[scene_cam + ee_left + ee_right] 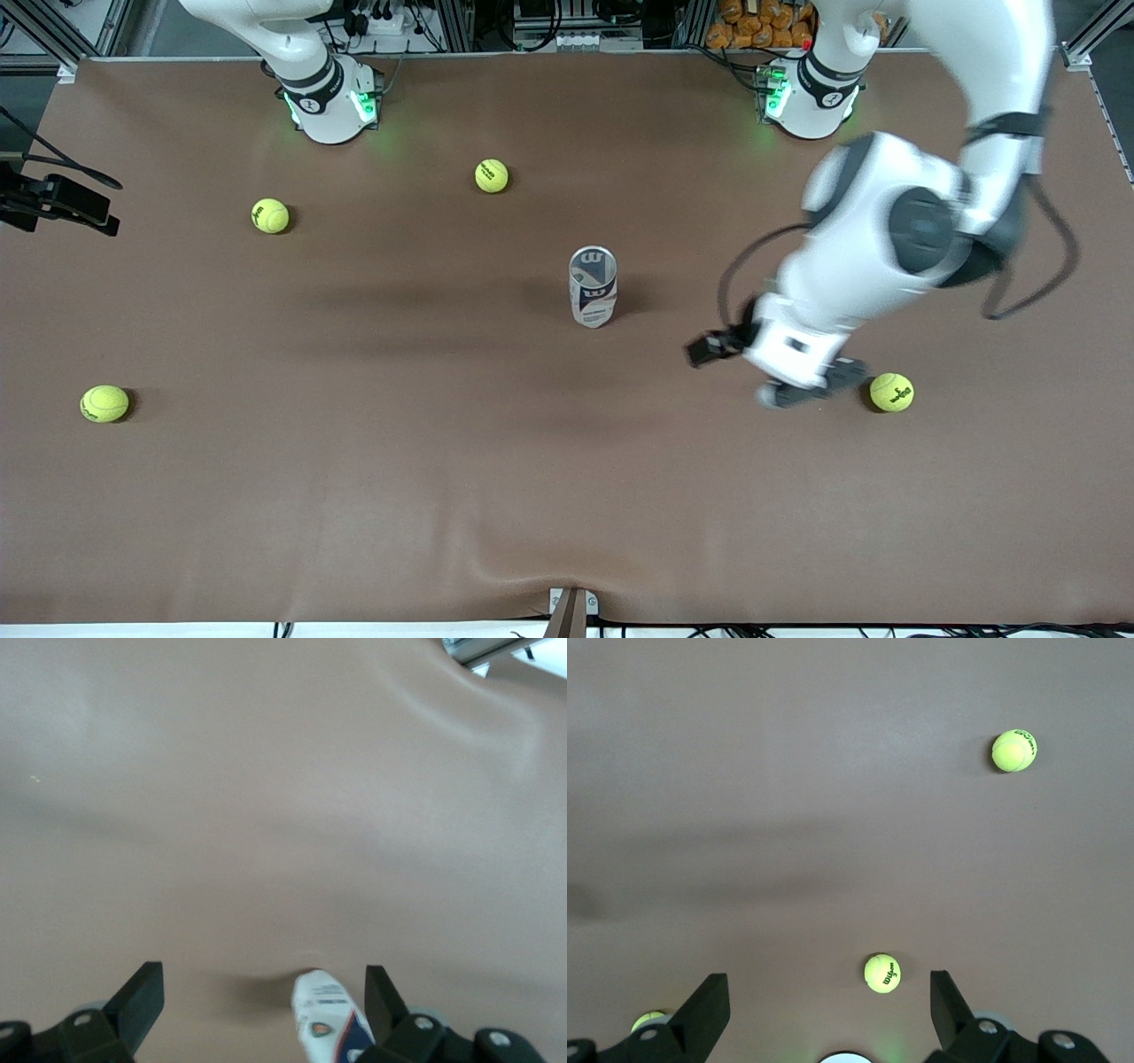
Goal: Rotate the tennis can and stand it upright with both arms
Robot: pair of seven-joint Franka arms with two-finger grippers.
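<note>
The tennis can [593, 285] stands upright near the middle of the brown table, its round lid facing up. My left gripper [811, 387] hangs open and empty over the table, toward the left arm's end and well apart from the can. In the left wrist view the can's white, navy and red label [326, 1014] shows low between the open fingers [142, 994], close to one of them, untouched. My right gripper [830, 997] is open and empty, high above the table near its base. It is at the left edge of the front view.
Several yellow-green tennis balls lie around: one [891, 392] right beside the left gripper, one [492, 175] and one [270, 215] near the right arm's base [330, 97], one [104, 403] toward the right arm's end. My right gripper [62, 202] juts in at that table edge.
</note>
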